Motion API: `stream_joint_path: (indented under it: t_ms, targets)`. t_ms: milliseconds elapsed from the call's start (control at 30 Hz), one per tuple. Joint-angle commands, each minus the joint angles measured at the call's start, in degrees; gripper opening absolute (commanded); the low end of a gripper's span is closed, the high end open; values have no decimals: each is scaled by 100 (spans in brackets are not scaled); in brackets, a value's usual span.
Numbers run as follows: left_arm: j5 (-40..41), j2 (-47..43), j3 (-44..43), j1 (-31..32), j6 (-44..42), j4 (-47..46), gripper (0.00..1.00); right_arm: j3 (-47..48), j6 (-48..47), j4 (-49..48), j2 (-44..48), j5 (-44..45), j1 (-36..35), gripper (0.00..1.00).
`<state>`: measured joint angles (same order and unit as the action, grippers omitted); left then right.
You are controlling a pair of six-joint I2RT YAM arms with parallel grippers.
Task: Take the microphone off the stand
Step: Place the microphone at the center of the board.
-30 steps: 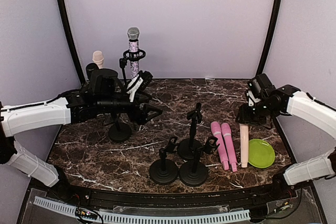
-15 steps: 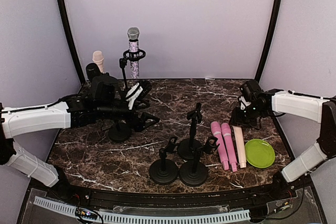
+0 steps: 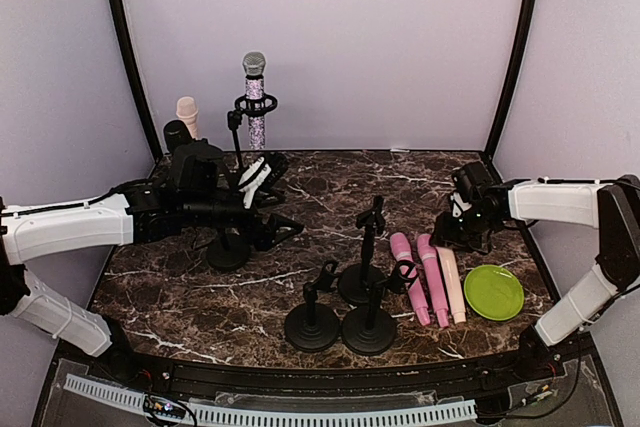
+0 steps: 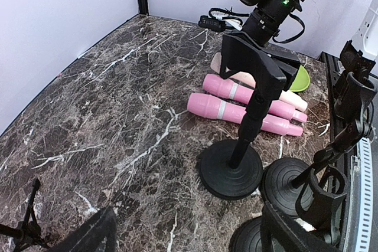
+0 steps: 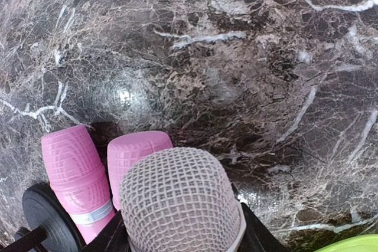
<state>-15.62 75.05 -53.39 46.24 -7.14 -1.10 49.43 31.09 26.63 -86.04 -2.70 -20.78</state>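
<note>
As the right pincer [image 3: 460, 231] grasps the cream microphone [image 3: 452, 285] laid lower right, letting go looks next; left pincer [image 3: 272, 199] hangs released.

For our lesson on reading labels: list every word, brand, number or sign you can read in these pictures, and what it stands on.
None can be read: no lettering shows on the glittery microphone, the two pink microphones, the beige microphone, the black stands or the green plate.
</note>
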Motion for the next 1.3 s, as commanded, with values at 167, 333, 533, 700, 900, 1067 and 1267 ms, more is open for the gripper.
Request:
stream_joint_path:
  t_ms: [167, 333, 533, 700, 900, 1067, 1267]
  targets:
    - [-19, -170, 15, -27, -88, 79, 86, -232, 127, -335, -73, 90, 36, 64]
    - [-8, -182, 28, -27, -91, 62, 86, -241, 151, -347, 44, 94, 39, 73]
    - [20, -203, 54, -27, -73, 31, 86, -233, 166, -287, 184, 200, 47, 81]
    - [49, -284, 108, -29, -70, -37, 86, -249, 168, -232, 341, 252, 47, 86]
    - [44, -335, 180, -27, -13, -103, 86, -251, 164, -160, 608, 396, 56, 89]
    - [102, -491, 304, -27, 249, -197, 86, -209, 122, -48, 945, 452, 56, 92]
    - [464, -982, 939, -28, 878, -618, 86, -120, -9, 63, 1329, 457, 56, 93]
